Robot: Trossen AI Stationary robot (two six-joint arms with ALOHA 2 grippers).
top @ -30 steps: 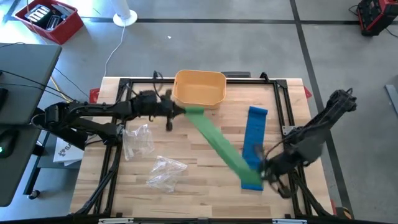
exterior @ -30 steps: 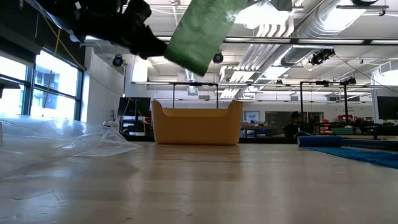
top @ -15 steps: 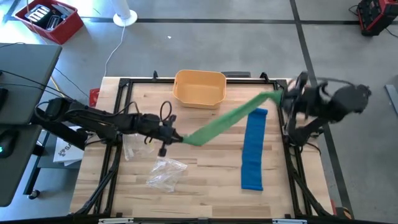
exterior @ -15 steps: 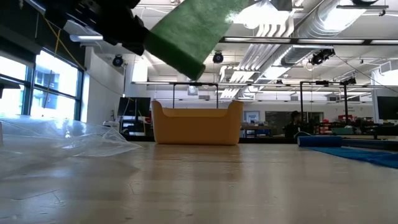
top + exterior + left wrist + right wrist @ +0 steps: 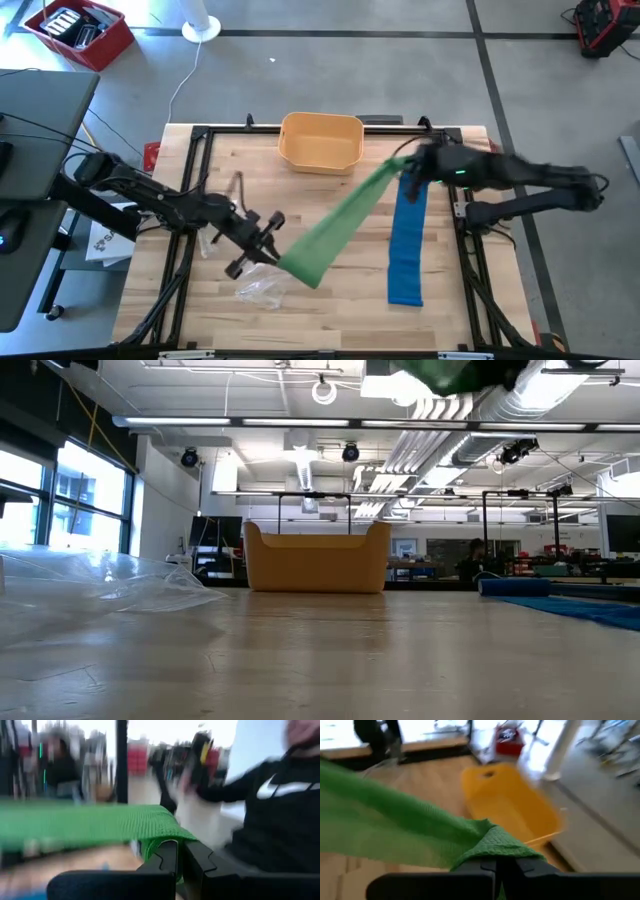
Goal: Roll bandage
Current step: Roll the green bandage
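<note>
Green bandage (image 5: 335, 228) is swinging again, stretched taut above the table (image 5: 330, 300); left end effector (image 5: 268, 250) and right end effector (image 5: 408, 172), both clamped on its ends, are repositioning, rolling not begun.

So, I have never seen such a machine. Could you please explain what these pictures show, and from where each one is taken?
It is a robot with two dark arms at a wooden table. One camera looks down from above, one sits at table height, and one rides on each wrist. The left gripper and the right gripper are both shut on the ends of a green bandage, stretched in the air between them. On the table lie a blue bandage, a yellow bin and clear plastic bags.
</note>
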